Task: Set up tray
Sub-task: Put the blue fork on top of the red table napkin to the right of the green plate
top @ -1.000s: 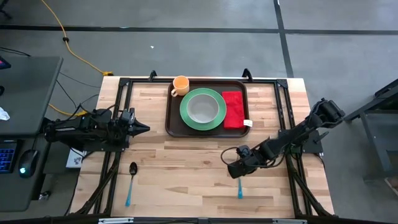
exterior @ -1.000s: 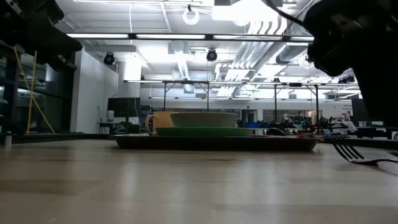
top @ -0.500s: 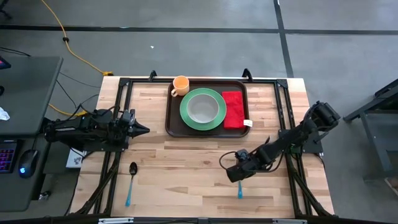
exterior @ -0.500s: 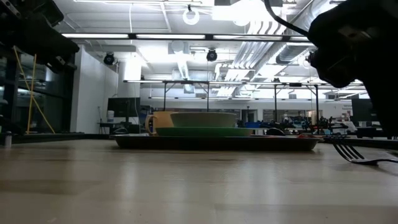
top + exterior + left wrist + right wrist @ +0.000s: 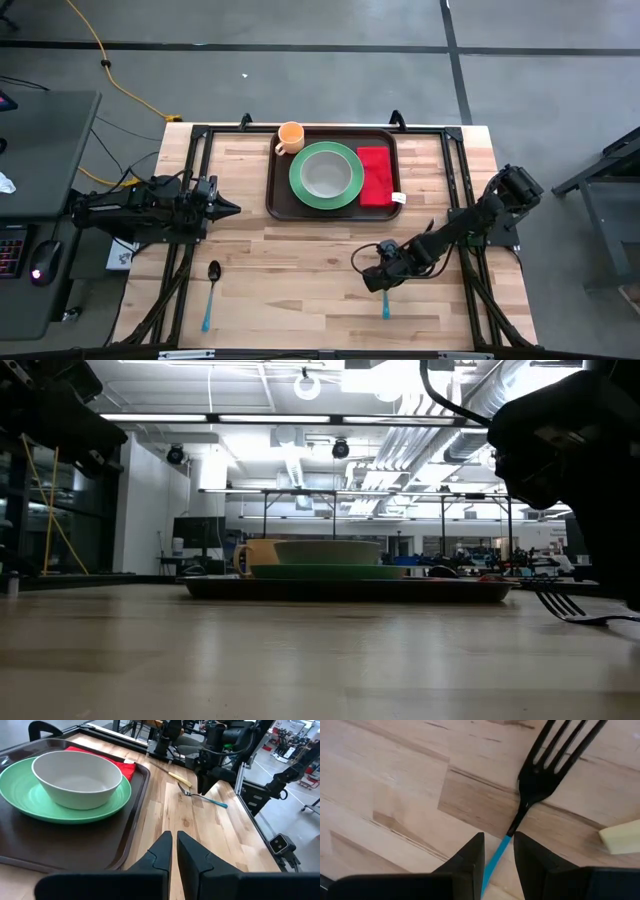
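Observation:
The dark brown tray (image 5: 278, 195) lies at the table's far middle. It carries a green plate (image 5: 325, 176) with a grey bowl (image 5: 326, 172), an orange cup (image 5: 290, 136) and a red napkin (image 5: 375, 176). A black fork (image 5: 555, 755) with a blue handle (image 5: 496, 857) lies flat on the wood at the near right. My right gripper (image 5: 498, 836) points down over it, open, one finger on each side of the handle and touching nothing. My left gripper (image 5: 174, 834) waits slightly open at the table's left, level, aimed at the tray.
A black spoon with a blue handle (image 5: 211, 290) lies near the front left. A yellow-handled utensil (image 5: 172, 772) lies on the wood beside the fork, its yellow end (image 5: 620, 837) close to my right gripper. Bare wood stretches between tray and near edge.
My right gripper has sunk toward the fork and drifted slightly toward the table's near edge. The fork and everything on the tray stay where they were.

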You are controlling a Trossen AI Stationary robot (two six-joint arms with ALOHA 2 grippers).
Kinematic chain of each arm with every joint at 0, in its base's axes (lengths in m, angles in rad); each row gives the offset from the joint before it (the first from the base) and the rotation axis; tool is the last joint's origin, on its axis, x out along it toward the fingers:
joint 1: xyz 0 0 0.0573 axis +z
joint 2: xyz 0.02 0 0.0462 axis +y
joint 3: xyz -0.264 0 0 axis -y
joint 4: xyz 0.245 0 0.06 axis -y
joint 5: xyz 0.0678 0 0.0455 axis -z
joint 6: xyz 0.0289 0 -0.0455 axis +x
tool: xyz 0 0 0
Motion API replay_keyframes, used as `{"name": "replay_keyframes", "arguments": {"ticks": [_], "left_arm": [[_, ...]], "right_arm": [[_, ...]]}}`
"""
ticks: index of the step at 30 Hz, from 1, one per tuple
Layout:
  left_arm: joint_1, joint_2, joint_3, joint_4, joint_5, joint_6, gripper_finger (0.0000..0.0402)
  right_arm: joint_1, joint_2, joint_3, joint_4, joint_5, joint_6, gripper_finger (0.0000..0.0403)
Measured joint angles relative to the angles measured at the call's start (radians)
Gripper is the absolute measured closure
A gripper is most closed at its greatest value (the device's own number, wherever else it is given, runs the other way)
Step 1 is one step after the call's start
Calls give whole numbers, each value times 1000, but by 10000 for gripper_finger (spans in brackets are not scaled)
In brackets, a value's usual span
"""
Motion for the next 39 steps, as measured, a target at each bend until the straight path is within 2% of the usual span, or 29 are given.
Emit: {"name": "replay_keyframes", "arguments": {"ticks": [39], "left_arm": [[0, 0, 0, -4, 0, 8, 346]], "right_arm": [[0, 0, 0, -23, -9, 74, 320]]}}
